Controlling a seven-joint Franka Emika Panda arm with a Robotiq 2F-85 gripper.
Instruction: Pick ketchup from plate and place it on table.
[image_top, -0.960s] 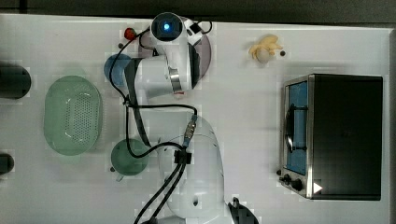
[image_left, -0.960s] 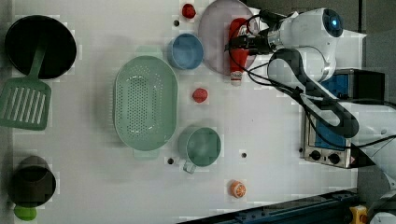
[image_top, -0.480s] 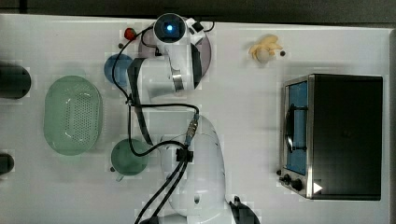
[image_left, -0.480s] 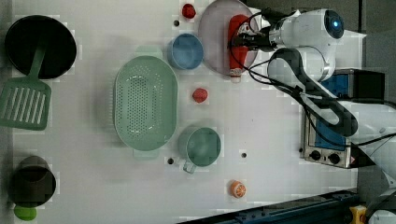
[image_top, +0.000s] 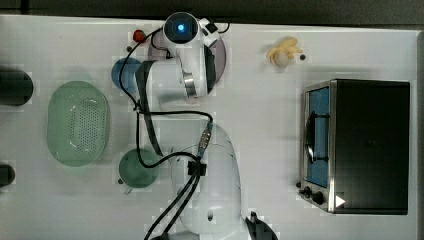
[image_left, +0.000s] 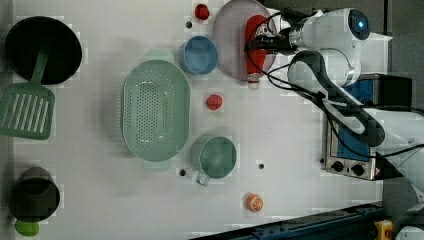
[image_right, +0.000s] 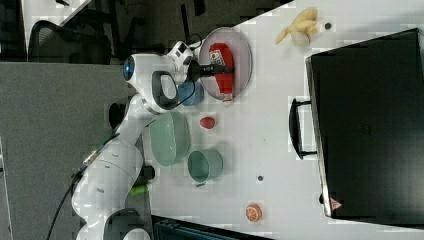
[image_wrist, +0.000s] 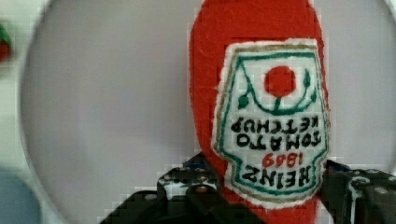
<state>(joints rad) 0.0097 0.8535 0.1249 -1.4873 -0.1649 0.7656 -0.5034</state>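
Observation:
The ketchup, a red bottle with a white cap end, lies on the pale lilac plate at the far side of the white table. My gripper reaches over the plate from the left view's right and straddles the bottle's middle. In the wrist view the ketchup sits between both dark fingers, label up, on the plate; the gripper is shut on it. The right view shows the same hold on the ketchup over the plate. The bottle still rests on the plate.
A blue bowl, a strawberry, a red ball, a green basket and a green mug lie near the plate. A toaster oven and a banana stand on the top view's right.
The fingers have come together around the bottle, from wide open to gripping it. The arm has shifted slightly over the plate; the bottle has not left it.

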